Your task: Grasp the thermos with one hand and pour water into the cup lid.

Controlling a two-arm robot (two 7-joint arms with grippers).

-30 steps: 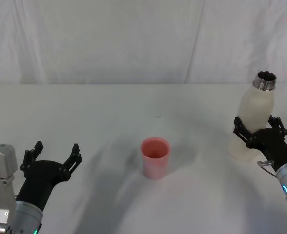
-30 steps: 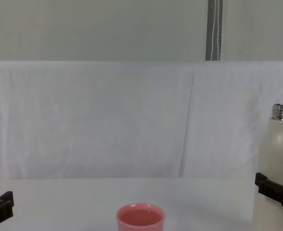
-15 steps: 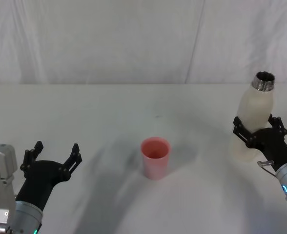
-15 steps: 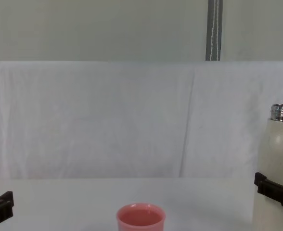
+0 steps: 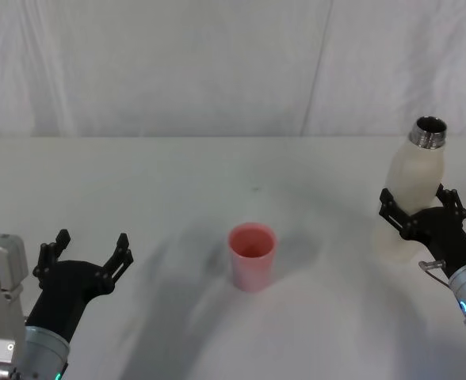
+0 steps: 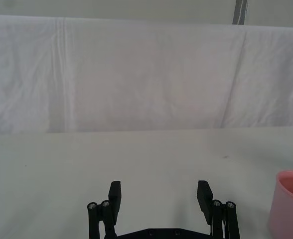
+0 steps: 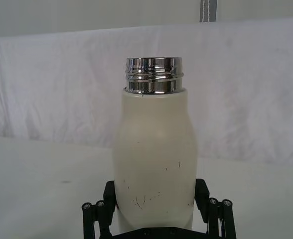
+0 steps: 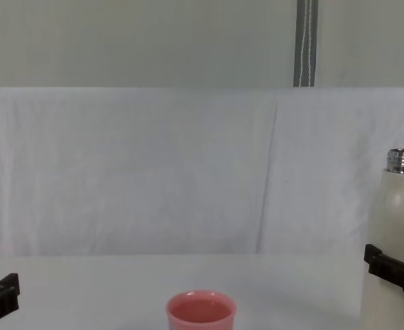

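Thermos (image 5: 414, 194) is where your right gripper (image 5: 420, 215) sits: its black jaws are wide open around the middle of the bottle, one on each flank, at the right side of the table (image 5: 177, 198). From the right wrist camera you see the thermos (image 7: 154, 164) upright between the fingers (image 7: 109, 194), a smooth cream-white shell with rounded shoulders, a few small scuffs, and a shiny threaded steel neck, open at the top. Your left gripper (image 5: 86, 253) hovers low at the near left with its jaws spread wide on nothing. Between the two arms, well apart from both, the cup lid (image 5: 252, 256) stands upright on the pale matte tabletop: a small round pink cup with a thick rim and smooth walls. A creased white cloth (image 5: 217, 63) hangs behind the table.
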